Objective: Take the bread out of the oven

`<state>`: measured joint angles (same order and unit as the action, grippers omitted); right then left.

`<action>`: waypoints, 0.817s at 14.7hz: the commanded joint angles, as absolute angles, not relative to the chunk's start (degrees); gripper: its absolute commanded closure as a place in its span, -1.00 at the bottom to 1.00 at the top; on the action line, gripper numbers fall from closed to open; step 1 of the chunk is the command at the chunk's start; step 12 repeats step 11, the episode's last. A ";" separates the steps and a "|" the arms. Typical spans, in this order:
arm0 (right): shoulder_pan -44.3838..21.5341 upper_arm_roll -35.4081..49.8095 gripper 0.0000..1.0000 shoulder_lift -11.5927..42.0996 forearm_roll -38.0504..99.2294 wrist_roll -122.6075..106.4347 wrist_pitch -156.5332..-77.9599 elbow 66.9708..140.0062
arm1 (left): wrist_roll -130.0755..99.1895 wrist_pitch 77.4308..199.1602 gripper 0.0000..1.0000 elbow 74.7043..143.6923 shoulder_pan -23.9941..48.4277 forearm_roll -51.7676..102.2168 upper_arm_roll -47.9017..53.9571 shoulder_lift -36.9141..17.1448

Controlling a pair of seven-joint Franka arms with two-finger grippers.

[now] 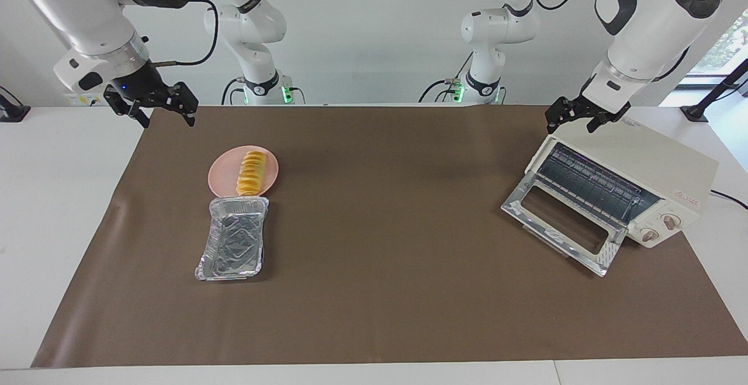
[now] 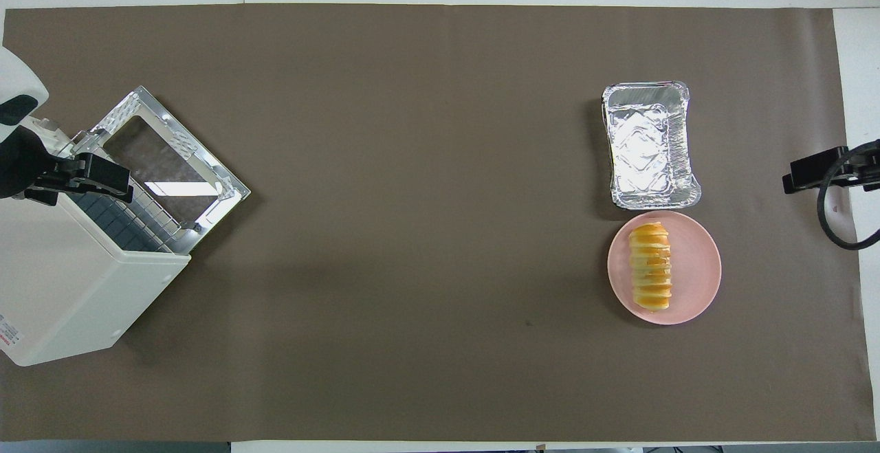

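The bread [image 1: 251, 172] [image 2: 650, 267], a ridged golden loaf, lies on a pink plate [image 1: 220, 178] [image 2: 700, 267] toward the right arm's end of the table. The cream oven [image 1: 666, 166] [image 2: 69, 288] stands at the left arm's end, its glass door [image 1: 561, 227] [image 2: 165, 157] folded down and its wire rack bare. My left gripper [image 1: 571, 125] [image 2: 96, 178] hangs open over the oven's top edge above the door opening. Over the mat's edge, off to the side of the plate, my right gripper [image 1: 162, 117] [image 2: 811, 171] hangs open. Neither gripper holds anything.
A crinkled foil tray [image 1: 232, 246] [image 2: 647, 145] lies against the plate, farther from the robots. A brown mat [image 1: 385, 291] covers most of the table. A black cable loops below the right gripper's wrist.
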<state>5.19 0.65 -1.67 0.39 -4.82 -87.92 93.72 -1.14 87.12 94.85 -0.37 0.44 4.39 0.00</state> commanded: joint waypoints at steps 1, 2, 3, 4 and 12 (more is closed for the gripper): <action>5.89 0.88 -1.00 -2.46 -0.88 -4.31 -87.28 94.22 | -0.70 86.31 -1.00 94.83 -0.88 1.23 4.48 0.79; 5.89 0.88 -1.00 -2.37 -1.05 -4.48 -87.19 94.13 | -0.79 86.31 -1.00 94.83 -0.88 1.23 4.48 0.79; 5.89 0.88 -1.00 -2.37 -2.01 -4.83 -87.19 94.04 | -0.70 86.31 -1.00 94.83 -0.88 1.23 4.48 0.79; 5.89 0.88 -1.00 -2.37 -2.63 -5.44 -87.19 93.96 | -0.79 86.31 -1.00 94.83 -0.88 1.23 4.48 0.79; 5.80 0.97 -1.00 -2.37 -2.55 -5.54 -87.28 93.87 | -0.79 86.31 -1.00 94.83 -0.88 1.23 4.48 0.79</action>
